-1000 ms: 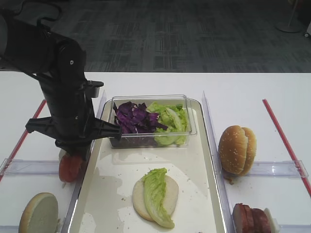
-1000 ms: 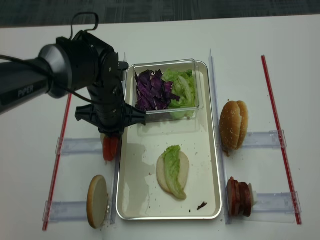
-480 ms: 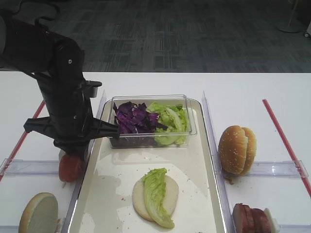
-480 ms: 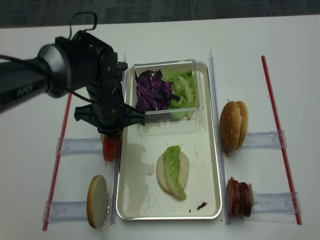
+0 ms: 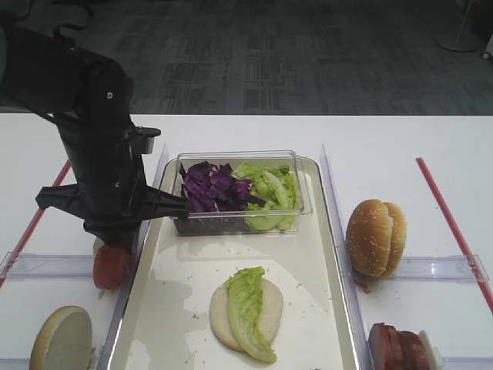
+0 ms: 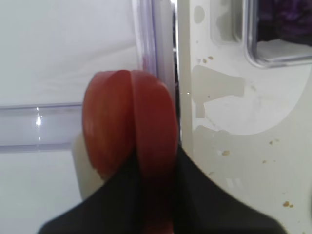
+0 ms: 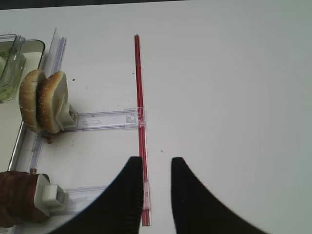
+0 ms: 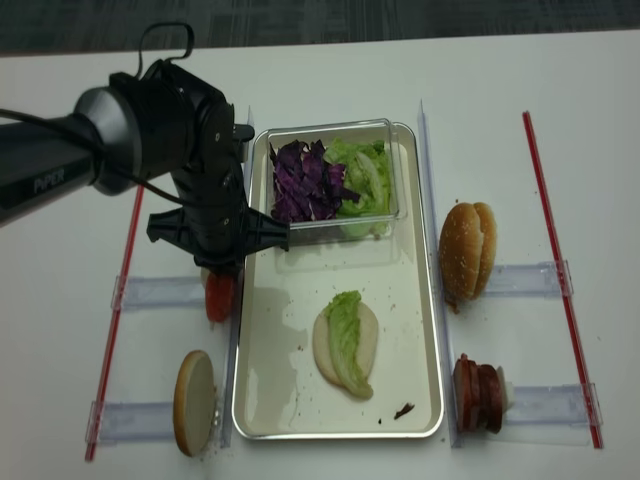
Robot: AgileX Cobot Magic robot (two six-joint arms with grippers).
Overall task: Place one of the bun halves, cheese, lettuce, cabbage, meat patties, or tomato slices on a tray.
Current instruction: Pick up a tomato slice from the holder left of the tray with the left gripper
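Tomato slices (image 6: 129,122) are clamped between the closed jaws of the left gripper (image 6: 153,195): two upright red slices pressed side by side are seen in the left wrist view, the right-hand one pinched by the dark fingers (image 6: 192,185), just off the left rim of the tray (image 8: 420,300). From above, the same red slices (image 8: 220,297) are seen directly below the left arm, beside a clear plastic holder (image 8: 160,292) on the white table (image 8: 330,75).

On the tray, one pale bun half (image 8: 345,340) is laid cut face up near the middle, and one long lettuce leaf (image 8: 347,345) is draped over it. At the far end of the tray, one clear tub (image 8: 330,180) is set, with shredded purple cabbage (image 8: 300,180) in its left part and more green leaves (image 8: 365,175) in its right part.

Left of the tray, near its front corner, one further bun half (image 8: 195,402) is stood on edge. Right of the tray, two seeded bun halves (image 8: 467,250) are stood together, and nearer the front a row of about three meat patties (image 8: 478,392) is seen.

Two red strips are counted, one (image 8: 115,320) left of the tray and one (image 8: 560,280) right of it.

The right gripper (image 7: 156,195) is held above the table well right of the tray, its jaws apart and nothing between them.
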